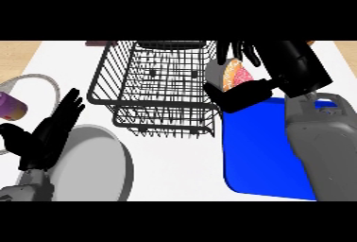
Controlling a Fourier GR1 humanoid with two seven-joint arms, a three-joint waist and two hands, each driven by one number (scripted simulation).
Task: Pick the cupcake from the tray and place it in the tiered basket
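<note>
The cupcake (235,75) is being held in the right hand (268,71) in the upper right of the frame, just beside the right rim of the basket (157,90). Its pink, speckled top is showing between the curled fingers (241,49) above it and the thumb (244,94) below it; the pale wrapper side is being seen at its left edge. The rest of the cupcake is being hidden by the hand. Whether the cupcake is touching the basket's wire cannot be told.

The basket, black wire with two tiers, is being shown in the upper middle of the frame, standing on the white counter (174,165). The upper tier's floor is being seen through the wires.

The blue tray (258,151) is lying at the lower right, below the held cupcake, partly covered by the grey right forearm (327,146).

The left hand (45,137) is being kept at the lower left edge, fingers straight and pointing up, holding nothing. It is overlapping the left rim of a grey plate (97,165). A purple cup (10,106) is being seen at the left edge, on a second pale plate (38,80) that is cut off by the frame.
</note>
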